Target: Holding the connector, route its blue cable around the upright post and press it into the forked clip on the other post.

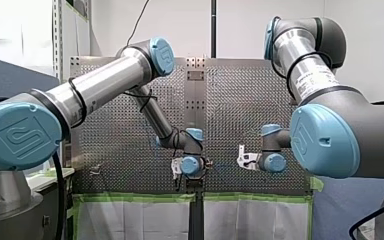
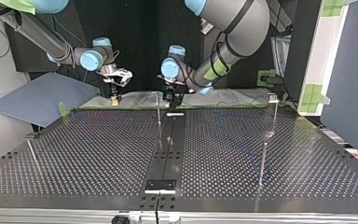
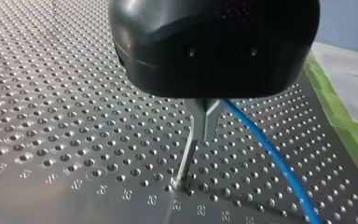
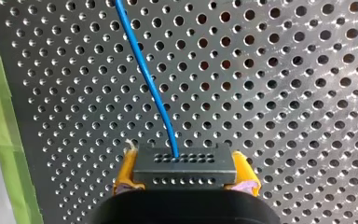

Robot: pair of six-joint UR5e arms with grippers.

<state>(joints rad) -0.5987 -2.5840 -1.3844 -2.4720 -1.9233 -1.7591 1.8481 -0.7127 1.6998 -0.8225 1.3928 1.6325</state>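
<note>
The right gripper (image 4: 185,175) clamps the rigid black connector (image 4: 184,161) by its sides. The blue cable (image 4: 144,79) is thin, light and probably limp; guide it gently. The left gripper's (image 2: 172,97) state cannot be told.

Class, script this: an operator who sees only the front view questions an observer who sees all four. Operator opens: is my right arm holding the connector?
Observer: Yes; the right wrist view shows my right arm's jaws, with yellow pads, shut on the dark grey rectangular connector.
Operator: Where does its cable go?
Observer: The thin blue cable leaves the connector's face and runs ahead over the perforated metal table.
Operator: Is it in the clip?
Observer: The left wrist view shows it passing by one prong of the grey forked clip on its thin metal post; seated or not, I cannot tell.
</note>
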